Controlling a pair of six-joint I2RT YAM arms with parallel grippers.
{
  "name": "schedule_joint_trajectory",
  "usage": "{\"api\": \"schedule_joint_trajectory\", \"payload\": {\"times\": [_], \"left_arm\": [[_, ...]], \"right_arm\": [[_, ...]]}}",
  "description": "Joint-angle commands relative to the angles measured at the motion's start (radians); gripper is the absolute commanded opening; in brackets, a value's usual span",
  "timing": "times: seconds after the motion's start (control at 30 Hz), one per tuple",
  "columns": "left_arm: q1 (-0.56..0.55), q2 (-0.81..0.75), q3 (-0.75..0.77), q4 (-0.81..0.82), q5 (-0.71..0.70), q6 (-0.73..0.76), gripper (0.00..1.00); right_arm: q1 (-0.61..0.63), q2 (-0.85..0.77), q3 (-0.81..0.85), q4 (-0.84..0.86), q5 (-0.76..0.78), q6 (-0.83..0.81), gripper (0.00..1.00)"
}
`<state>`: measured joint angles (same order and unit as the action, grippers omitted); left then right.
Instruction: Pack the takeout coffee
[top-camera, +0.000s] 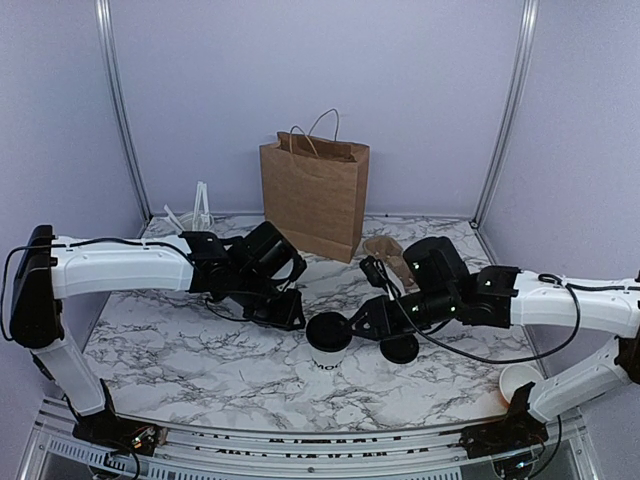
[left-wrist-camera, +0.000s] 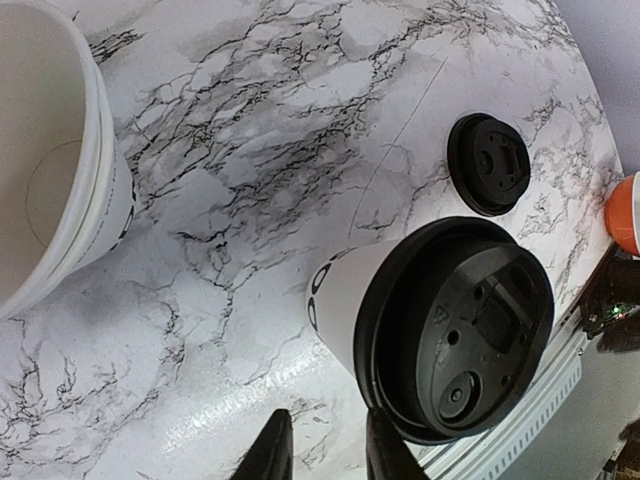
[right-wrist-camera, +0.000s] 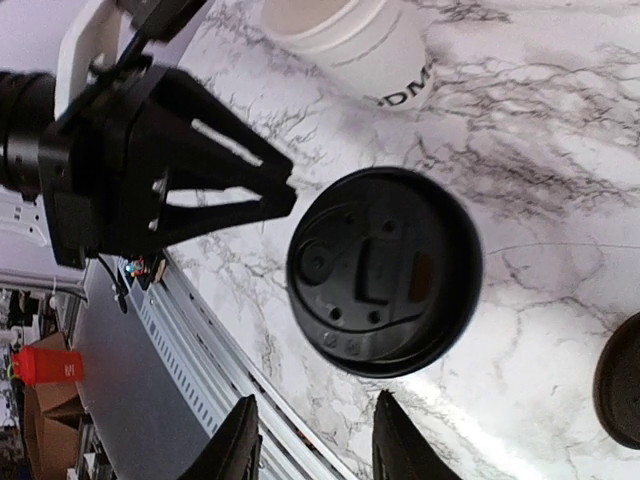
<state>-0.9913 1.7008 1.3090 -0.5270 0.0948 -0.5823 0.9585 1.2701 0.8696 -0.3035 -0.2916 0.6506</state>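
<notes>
On the marble table (top-camera: 180, 350), paper bag (top-camera: 315, 195) upright at the back; left gripper (left-wrist-camera: 328, 450) narrowly parted, right gripper (right-wrist-camera: 318, 440) wider apart, both empty; lidded coffee cup (top-camera: 328, 345) stands between them, loose lid (top-camera: 400, 348) just beside it

Left gripper (top-camera: 292, 316) and right gripper (top-camera: 358, 327) hem the cup's (top-camera: 328, 350) sides; lid (top-camera: 400, 348) lies near its right; overhead is free.

Plain lavender walls (top-camera: 300, 70), joined by slim aluminium corner posts (top-camera: 120, 110), enclose a white table (top-camera: 180, 350) veined with black marble pattern, evenly lit, with a ridged metal rail (top-camera: 300, 445) along its near edge.
</notes>
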Motion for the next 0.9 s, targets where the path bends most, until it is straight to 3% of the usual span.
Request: {"api": "schedule_joint_trajectory", "payload": {"times": [0.0, 0.13, 0.87], "left_arm": [[-0.003, -0.032, -0.021, 0.049, 0.025, -0.043, 0.26], [0.008, -0.03, -0.031, 0.063, 0.032, -0.063, 0.26], [0.025, -0.061, -0.068, 0.096, 0.059, -0.079, 0.26]], "right_arm": [[-0.104, -0.036, -0.036, 0.02, -0.029, -0.019, 0.37], [-0.166, -0.003, -0.073, 0.089, -0.078, -0.005, 0.36], [-0.186, 0.092, -0.105, 0.206, -0.079, 0.038, 0.33]]}}
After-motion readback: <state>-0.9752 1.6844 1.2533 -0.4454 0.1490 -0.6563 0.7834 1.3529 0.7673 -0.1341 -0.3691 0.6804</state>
